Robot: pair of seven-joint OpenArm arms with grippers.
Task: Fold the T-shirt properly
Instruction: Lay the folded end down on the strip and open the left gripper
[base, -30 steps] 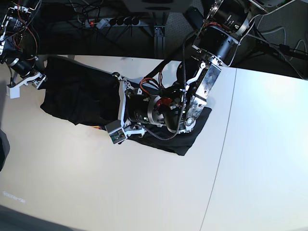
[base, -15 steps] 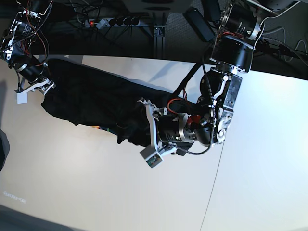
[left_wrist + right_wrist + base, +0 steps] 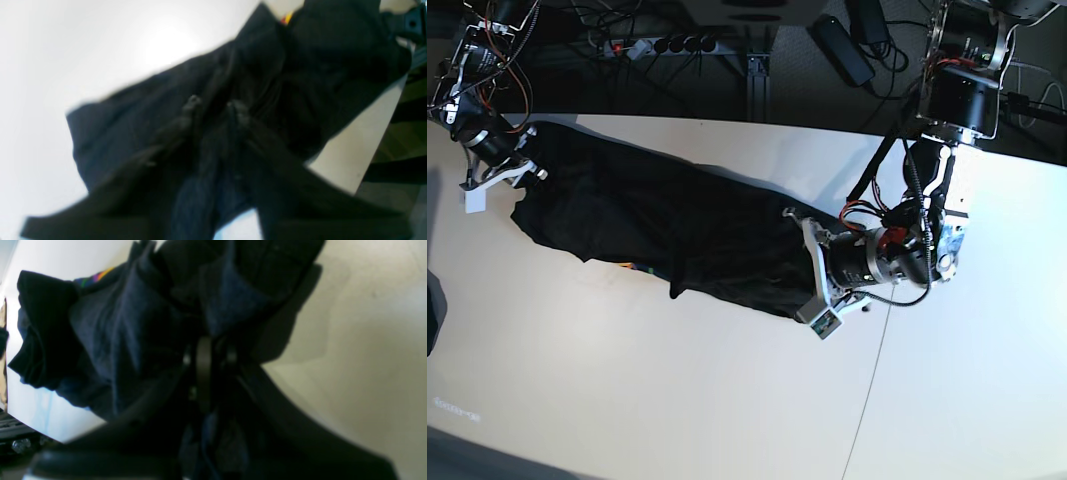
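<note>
The black T-shirt (image 3: 667, 225) lies stretched in a long band across the white table (image 3: 627, 380), from far left to centre right. My left gripper (image 3: 800, 262) is closing over the shirt's right end. In the left wrist view its fingertips (image 3: 191, 103) are apart over the cloth (image 3: 133, 126). My right gripper (image 3: 525, 165) is shut on the shirt's left end. In the right wrist view the bunched cloth (image 3: 133, 323) hangs from it. A bit of rainbow print (image 3: 96, 276) shows at the shirt's near edge (image 3: 632, 266).
A power strip (image 3: 662, 45) and cables lie behind the table's back edge. A seam (image 3: 882, 350) runs down the table at the right. A dark object (image 3: 432, 310) sits at the left border.
My left gripper has moved right across the table with its jaws open, and is now closing them. My right gripper has stayed at the far left, and has closed on the shirt's end.
</note>
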